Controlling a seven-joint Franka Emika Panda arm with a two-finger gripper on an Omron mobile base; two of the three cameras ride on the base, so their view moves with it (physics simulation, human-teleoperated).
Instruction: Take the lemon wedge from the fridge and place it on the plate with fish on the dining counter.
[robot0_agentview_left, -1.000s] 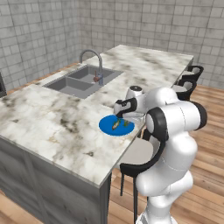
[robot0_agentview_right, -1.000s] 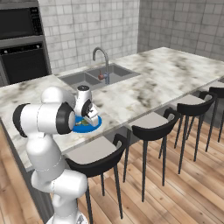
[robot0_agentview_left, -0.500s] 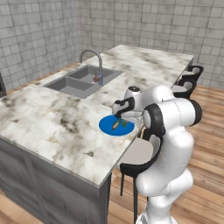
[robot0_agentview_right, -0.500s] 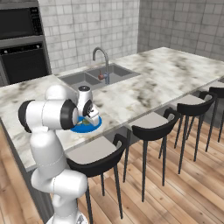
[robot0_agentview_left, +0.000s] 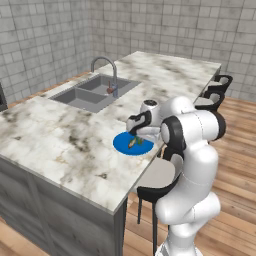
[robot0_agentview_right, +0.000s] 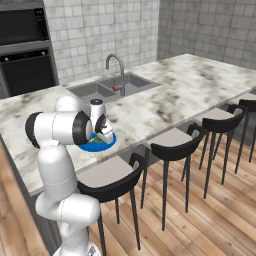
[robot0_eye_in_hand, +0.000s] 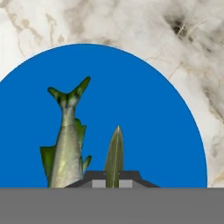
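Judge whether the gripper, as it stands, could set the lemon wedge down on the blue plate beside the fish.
Probably yes: the gripper, shut on the lemon wedge, hangs over bare plate beside the fish.

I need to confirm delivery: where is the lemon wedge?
In the hand view, the lemon wedge sits pinched in the shut gripper over the plate, beside the fish.

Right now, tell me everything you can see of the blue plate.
The plate is flat, round and bright blue, with a smooth, matte look and no raised rim that shows. It lies level on the marble counter near the stool-side edge, in front of the sink. A greenish-grey fish lies on it, tail fin spread. Beside the fish a slim yellow-green lemon wedge points up from the shut jaws of the gripper, which hovers close over the plate.
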